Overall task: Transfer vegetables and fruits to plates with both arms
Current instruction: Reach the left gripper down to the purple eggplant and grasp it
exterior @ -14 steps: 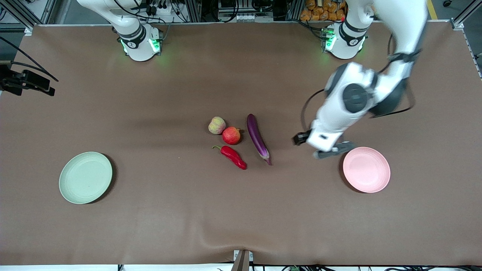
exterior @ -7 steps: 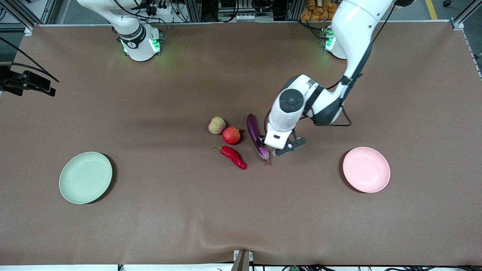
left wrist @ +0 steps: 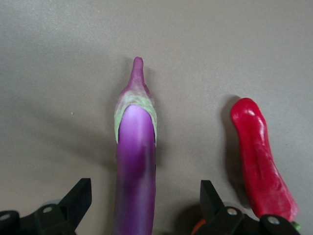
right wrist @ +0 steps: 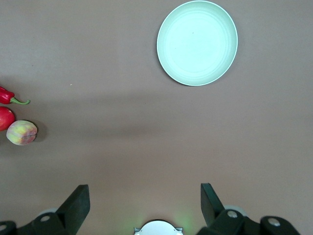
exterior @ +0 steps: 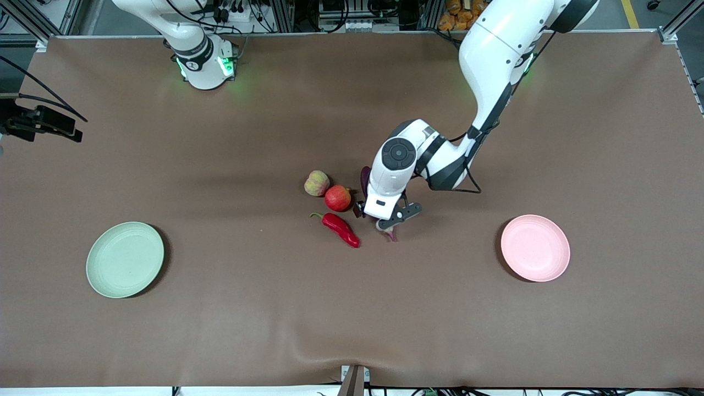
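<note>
The purple eggplant (exterior: 364, 175) lies mid-table, mostly hidden under my left hand; its stem tip shows. My left gripper (exterior: 379, 219) is open, low over it. In the left wrist view the eggplant (left wrist: 135, 161) runs between the two open fingers of the left gripper (left wrist: 144, 196), touching neither. The red chili (exterior: 341, 229) (left wrist: 259, 156) lies beside it. The red fruit (exterior: 337, 198) and yellow-green fruit (exterior: 317, 183) sit beside each other. The green plate (exterior: 125, 259) (right wrist: 197, 43) and pink plate (exterior: 535, 247) are empty. My right gripper (right wrist: 144, 200) is open, waiting high over its base.
My black right gripper (exterior: 38, 121) juts in at the right arm's end of the table. The left arm's elbow and forearm (exterior: 484, 66) hang over the table between its base and the eggplant. The brown cloth ripples at the front edge (exterior: 308, 346).
My left arm swung from beside the pink plate to the eggplant and came down with its open fingers either side of it. The right arm has not moved.
</note>
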Controlling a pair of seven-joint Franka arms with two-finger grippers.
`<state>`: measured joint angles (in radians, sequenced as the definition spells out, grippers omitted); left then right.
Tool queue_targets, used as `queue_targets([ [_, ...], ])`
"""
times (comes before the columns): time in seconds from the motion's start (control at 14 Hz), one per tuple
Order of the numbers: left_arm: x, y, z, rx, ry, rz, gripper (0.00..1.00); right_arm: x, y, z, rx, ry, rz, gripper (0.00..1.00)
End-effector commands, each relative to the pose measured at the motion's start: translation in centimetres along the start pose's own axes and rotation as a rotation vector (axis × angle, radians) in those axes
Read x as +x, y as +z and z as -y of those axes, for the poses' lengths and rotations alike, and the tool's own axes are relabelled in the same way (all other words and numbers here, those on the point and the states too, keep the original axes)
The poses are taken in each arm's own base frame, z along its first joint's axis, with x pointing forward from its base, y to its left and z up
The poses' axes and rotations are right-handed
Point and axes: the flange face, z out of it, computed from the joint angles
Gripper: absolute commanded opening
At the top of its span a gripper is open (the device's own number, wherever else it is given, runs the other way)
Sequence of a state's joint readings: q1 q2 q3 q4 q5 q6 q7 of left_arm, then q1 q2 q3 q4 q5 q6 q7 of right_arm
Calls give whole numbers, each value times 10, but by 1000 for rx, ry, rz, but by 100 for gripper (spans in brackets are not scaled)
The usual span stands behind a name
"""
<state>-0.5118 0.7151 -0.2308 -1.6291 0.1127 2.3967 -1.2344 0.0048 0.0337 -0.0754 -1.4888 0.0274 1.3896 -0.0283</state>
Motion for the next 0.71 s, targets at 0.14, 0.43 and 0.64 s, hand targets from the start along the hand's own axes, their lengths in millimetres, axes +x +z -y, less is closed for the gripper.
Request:
queue_targets([
  [0.14,0,11,-3,10,13,-24,89,-2,0,-4,21,15,3,100],
  [0.43,-10,23,-4,22,15,-14,82,-2,-1,-4,20,15,1,100],
  [0.64,-11,28,-4,19,2,-12,66,2,2,2,11,-7,5,100],
])
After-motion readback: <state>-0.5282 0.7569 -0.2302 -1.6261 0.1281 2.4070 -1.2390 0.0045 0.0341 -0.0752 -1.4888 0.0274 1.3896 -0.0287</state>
